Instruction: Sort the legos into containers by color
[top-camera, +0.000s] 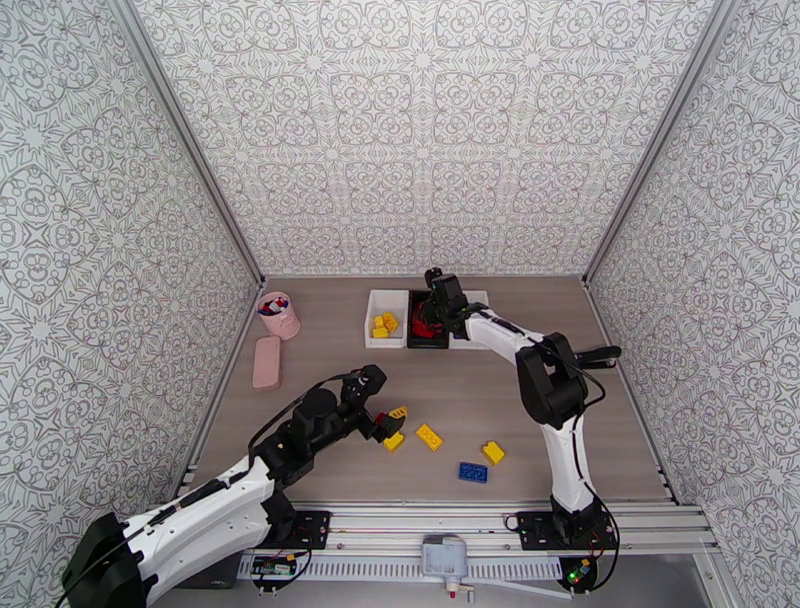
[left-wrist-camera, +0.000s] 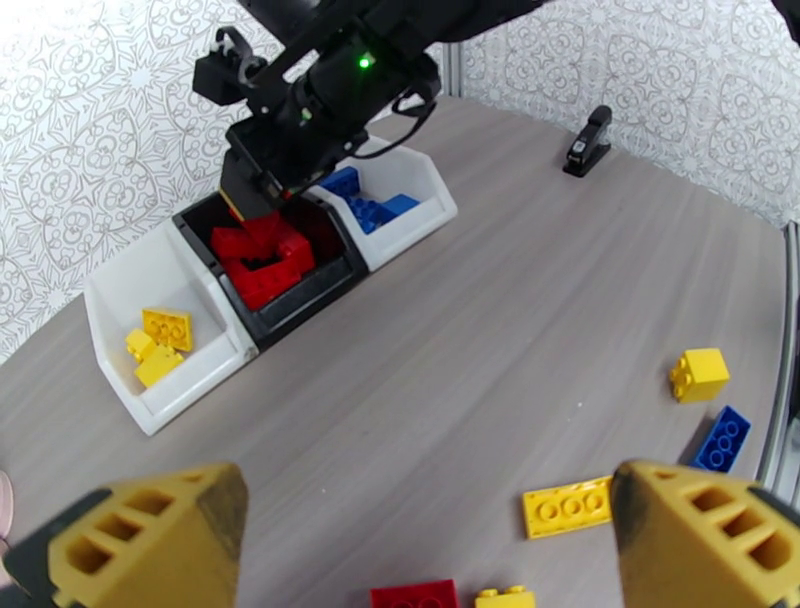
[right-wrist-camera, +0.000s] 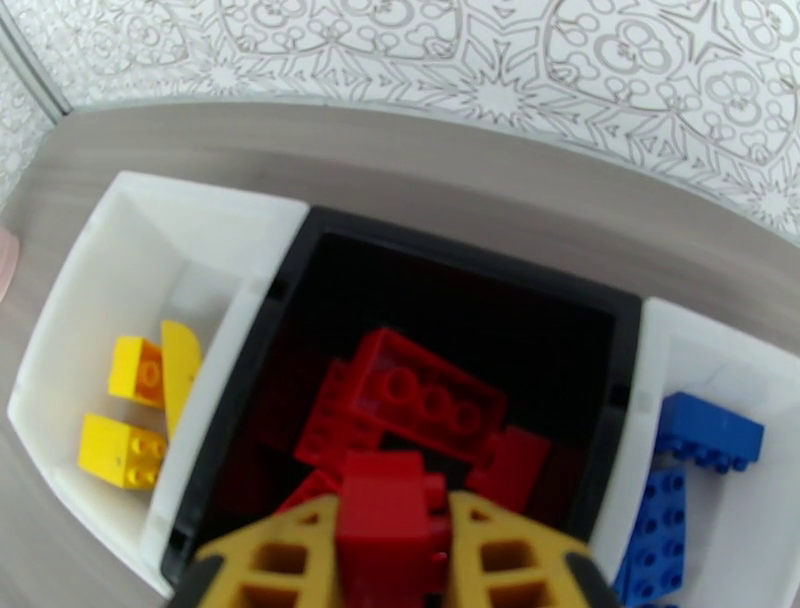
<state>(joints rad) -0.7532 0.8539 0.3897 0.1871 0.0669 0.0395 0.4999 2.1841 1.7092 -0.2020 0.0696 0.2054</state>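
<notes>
Cropped, covered, too small to read
Top view: the right arm (top-camera: 492, 330) covers most of the right-hand white bin (top-camera: 478, 298), and what the pink cup (top-camera: 280, 315) holds is too small to tell. Left wrist view: the bottom edge cuts a loose red brick (left-wrist-camera: 413, 595) and a loose yellow brick (left-wrist-camera: 505, 597). Right wrist view: the held red brick (right-wrist-camera: 390, 520) runs off the bottom edge, and the right edge crops the right-hand white bin.

table (top-camera: 480, 385) | three bins (top-camera: 371, 320) | loose legos (top-camera: 429, 436) | pink cup (top-camera: 283, 318) | pink case (top-camera: 267, 362) | stapler (left-wrist-camera: 588, 143)
</notes>
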